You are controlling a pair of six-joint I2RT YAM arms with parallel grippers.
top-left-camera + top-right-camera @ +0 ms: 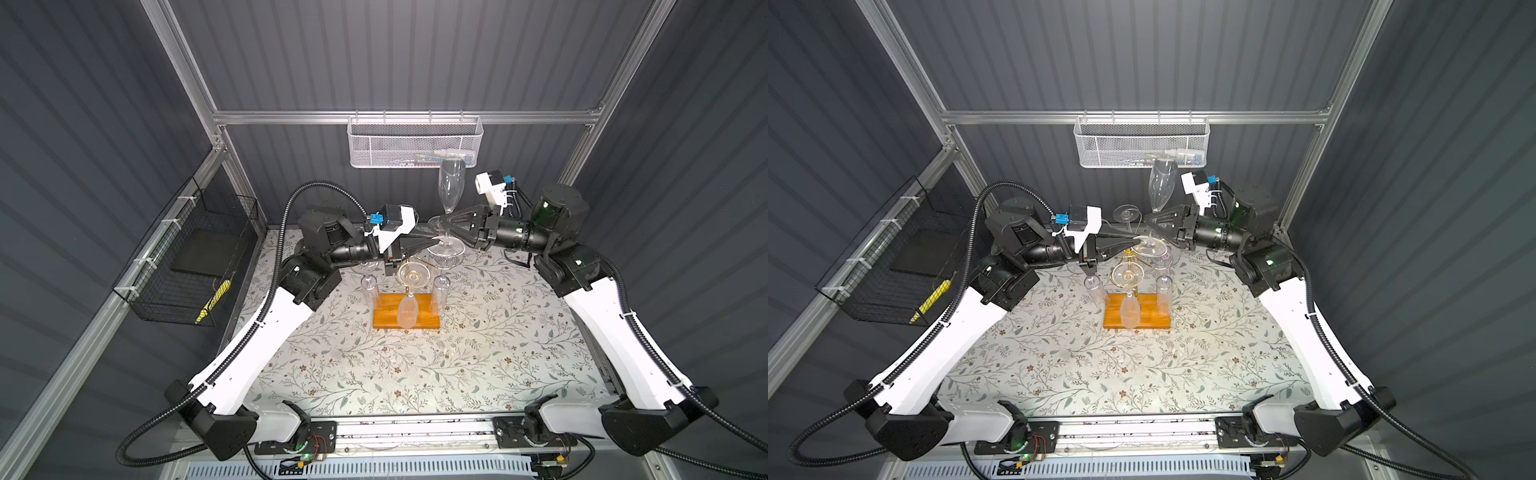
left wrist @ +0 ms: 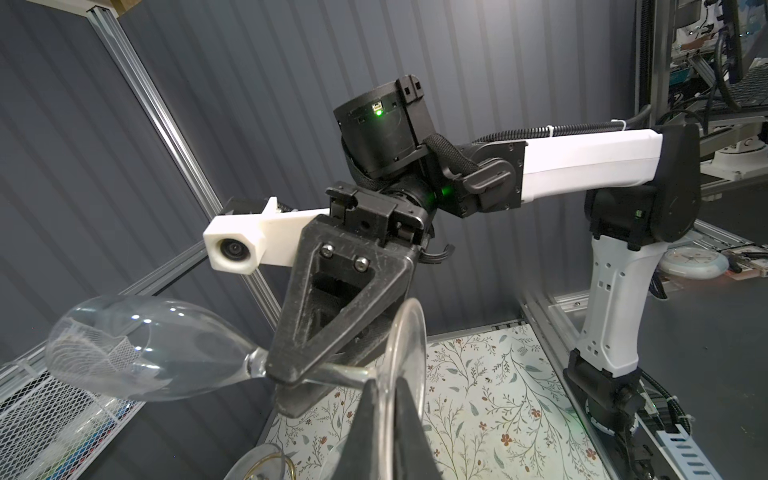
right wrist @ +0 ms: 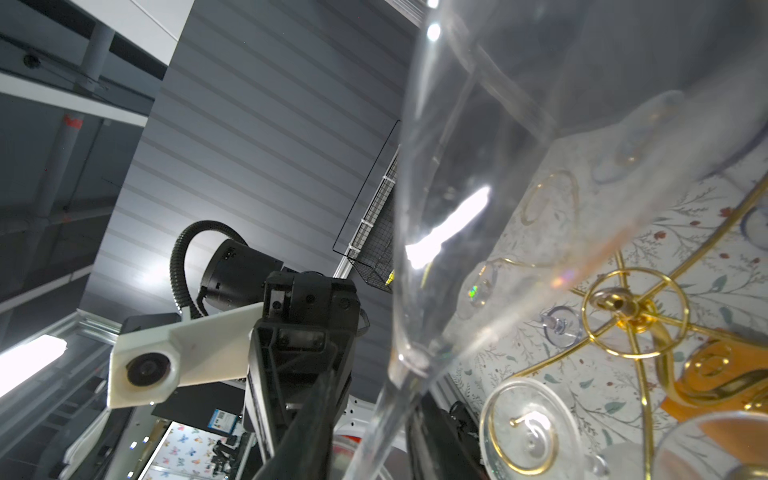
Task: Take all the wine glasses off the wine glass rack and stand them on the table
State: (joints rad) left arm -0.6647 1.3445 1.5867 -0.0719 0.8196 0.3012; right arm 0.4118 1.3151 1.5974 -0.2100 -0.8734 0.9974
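- The counter (image 1: 498, 353), covered in a leaf-and-flower cloth, lies well below both jaws.
- The left arm (image 1: 257, 332) and right arm (image 1: 615, 316) reach in from opposite sides, so the two sets of jaws nearly meet tip to tip above the middle of the counter.
- A black wire basket (image 1: 166, 299) hangs on the side frame, well to the left of the left jaws. It holds a dark slab and something yellow and black.
- A white mesh basket (image 1: 395, 153) hangs on the back rail, above and beyond both jaws.
- The rack (image 1: 384, 311) stands on its wooden base below the jaws, and its gold top ring shows in the right wrist view (image 3: 636, 311).
- Other glasses (image 1: 408, 311) hang bowl-down from the rack's curled arms, lower than both jaws.
- The wine glass (image 1: 451, 183) is held above the rack, bowl up and leaning a little. Its bowl rises above the right jaws and its foot (image 2: 409, 353) sits level with the left jaws.
- The left jaws are closed tight, pinching the rim of the foot edge-on between their tips.
- The right jaws sit narrow on either side of the stem (image 2: 345, 374), just under the bowl. They do not press on it yet.
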